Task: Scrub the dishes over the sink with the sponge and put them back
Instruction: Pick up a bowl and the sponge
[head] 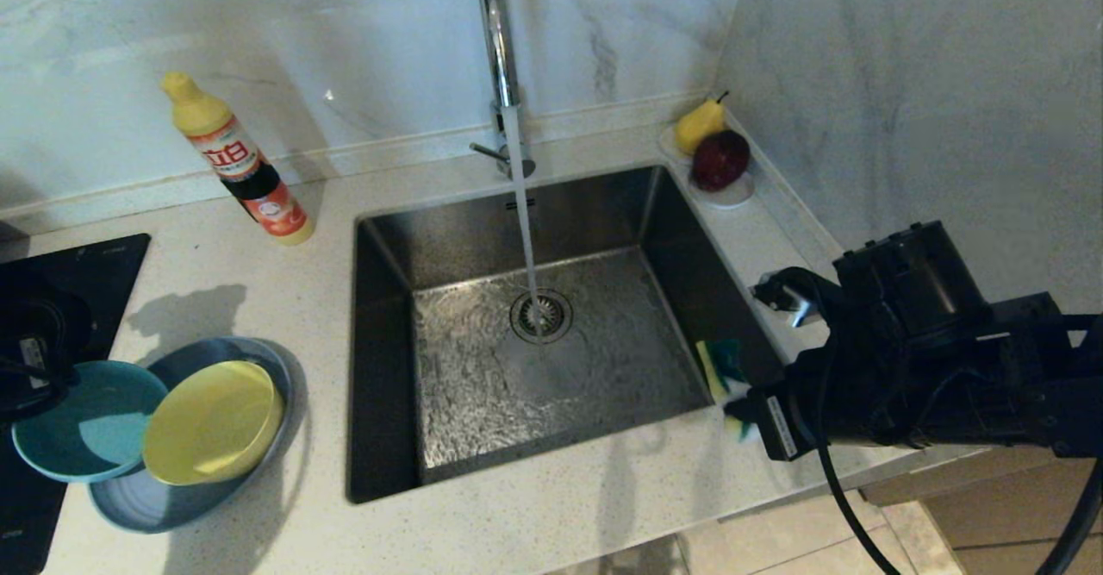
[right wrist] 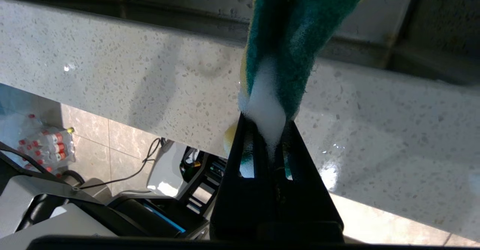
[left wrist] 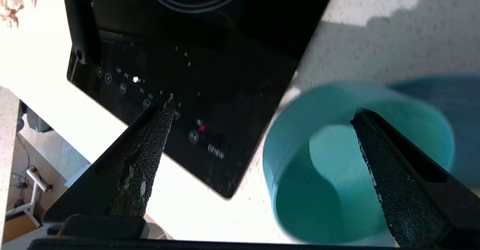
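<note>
- The right claw is pinching the sponge, its fingers pressed together on it, with white foam squeezing out at the tips.
- In the head view the sponge is hanging at the lower right corner of the sink, right over the rim where basin meets desk.
- The right arm is filling the lower right of the head view, leaning over the desk's front edge.
- The left claw is standing spread wide and holding nothing; one finger is showing over the black cooktop, the other over the teal bowl.
- In the head view the left arm is only showing as a dark mass at the far left edge, just above the teal bowl.
- The teal bowl is sitting at the lower left, overlapping the cooktop's edge and leaning on the plate.
- The yellow bowl is lying tilted on the plate, touching the teal bowl.
- The plate is lying near the desk's front edge, with a strip of open desk between it and the sink's left rim.
- Water is running from the tap straight down onto the drain; the basin floor around it is lying open.
- A soap bottle is standing in the upper left, well apart from the dishes.
- A saucer with a pear and a red fruit is sitting at the sink's upper right corner.
</note>
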